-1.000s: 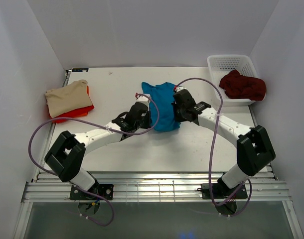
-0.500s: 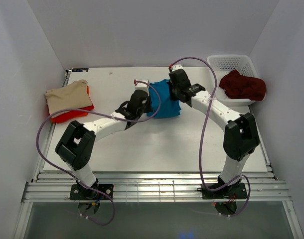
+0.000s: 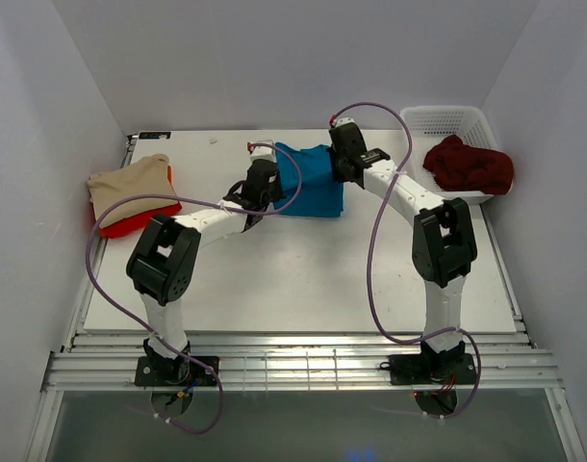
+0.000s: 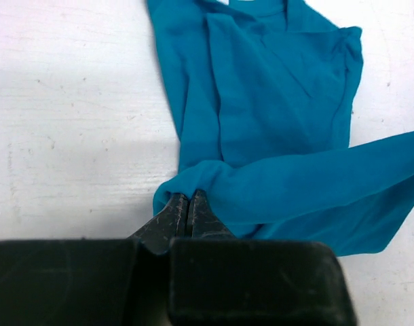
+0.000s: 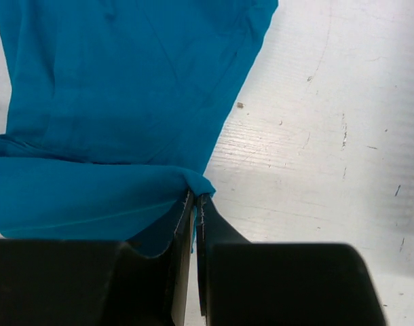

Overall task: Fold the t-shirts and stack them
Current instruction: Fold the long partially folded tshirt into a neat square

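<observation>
The teal blue t-shirt [image 3: 313,183] lies partly folded at the far middle of the table. My left gripper [image 3: 265,173] is shut on its left corner, seen in the left wrist view [image 4: 186,200]. My right gripper [image 3: 340,159] is shut on its right corner, seen in the right wrist view [image 5: 197,200]. The held edge [image 4: 315,183] is carried over the rest of the shirt [image 5: 125,88]. The beige t-shirt [image 3: 130,188] lies folded on the bright red t-shirt [image 3: 140,219] at the far left. The dark maroon t-shirt [image 3: 469,164] is bunched in the basket.
A white lattice basket [image 3: 447,120] stands at the far right corner. White walls close in the table on three sides. The table [image 3: 303,279] stretches bare between the shirt and the arm bases.
Both grippers have moved away from the arm bases toward the far edge, carrying the near edge of the teal shirt over its body. The shirt now looks shorter and more rectangular.
</observation>
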Robot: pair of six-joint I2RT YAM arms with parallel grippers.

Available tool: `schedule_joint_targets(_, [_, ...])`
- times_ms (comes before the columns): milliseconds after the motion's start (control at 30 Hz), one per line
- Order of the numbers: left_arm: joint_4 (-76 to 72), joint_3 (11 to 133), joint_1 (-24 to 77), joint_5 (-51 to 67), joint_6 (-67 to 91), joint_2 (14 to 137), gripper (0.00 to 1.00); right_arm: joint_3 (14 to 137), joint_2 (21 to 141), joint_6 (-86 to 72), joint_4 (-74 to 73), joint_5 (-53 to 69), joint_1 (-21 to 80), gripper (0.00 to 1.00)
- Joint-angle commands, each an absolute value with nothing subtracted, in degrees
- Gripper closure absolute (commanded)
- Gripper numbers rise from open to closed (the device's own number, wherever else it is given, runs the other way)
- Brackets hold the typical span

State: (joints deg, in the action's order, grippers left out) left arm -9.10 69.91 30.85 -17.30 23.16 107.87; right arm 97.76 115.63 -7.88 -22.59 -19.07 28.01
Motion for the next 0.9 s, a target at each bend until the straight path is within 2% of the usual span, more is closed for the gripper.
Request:
schedule_joint_targets(0, [-11.2,74.5,30.5,-16.3,23.2,107.7,1.0,103.3,115.5,-6.2,-21.1,-19.6,26.6,0.92])
schedule_joint_targets(200, [-11.2,81.7,29.1,-13.9,23.1,113.3,0.99,110.5,120.2,-5.8,-21.3,-18.9,24.3,0.92])
schedule_joint_targets(333, [-11.0,94.1,27.6,-14.1,21.5,121.3,0.98,120.7,128.1,-6.1,-20.2,-17.8,22.3,0.92])
schedule_joint_targets(433, [-11.7,101.7,25.8,-18.3,20.7,130.1,0.96,123.1,133.7,-6.3,-14.5,-17.3,20.6,0.92])
schedule_joint_targets(467, [-13.0,106.7,25.2,-20.7,19.7,132.3,0.91,121.2,134.6,-6.5,-6.2,-15.8,19.5,0.91])
schedule_joint_targets(500, [-13.7,109.0,23.5,-21.4,20.0,134.5,0.66,119.4,135.5,-7.1,-1.0,-14.0,18.8,0.69])
schedule_joint_targets(533, [-13.8,111.5,22.5,-20.7,20.5,138.6,0.55,118.1,137.9,-7.6,4.7,-10.2,17.9,0.47])
schedule_joint_targets(567, [-10.7,117.4,21.8,-21.4,20.8,140.5,0.49,120.6,139.6,-8.5,8.0,-4.4,16.3,0.4])
schedule_joint_targets(600, [-9.0,119.5,21.0,-22.7,20.9,141.8,0.41,122.8,142.5,-10.4,7.8,-2.4,15.7,0.35])
schedule_joint_targets(667, [-8.6,118.3,20.5,-24.6,20.5,141.2,0.37,124.2,142.6,-11.2,9.6,3.0,14.1,0.34])
schedule_joint_targets(767, [-8.5,115.9,20.1,-26.2,19.6,138.1,0.34,113.9,135.3,-9.1,15.8,3.9,13.5,0.32])
schedule_joint_targets(800, [-8.2,115.6,20.1,-26.3,19.2,137.7,0.27,108.6,133.2,-8.6,18.9,4.4,13.4,0.29])
schedule_joint_targets(867, [-7.6,115.1,20.1,-23.7,19.5,136.7,0.27,107.3,129.8,-7.7,17.5,5.5,13.4,0.29])
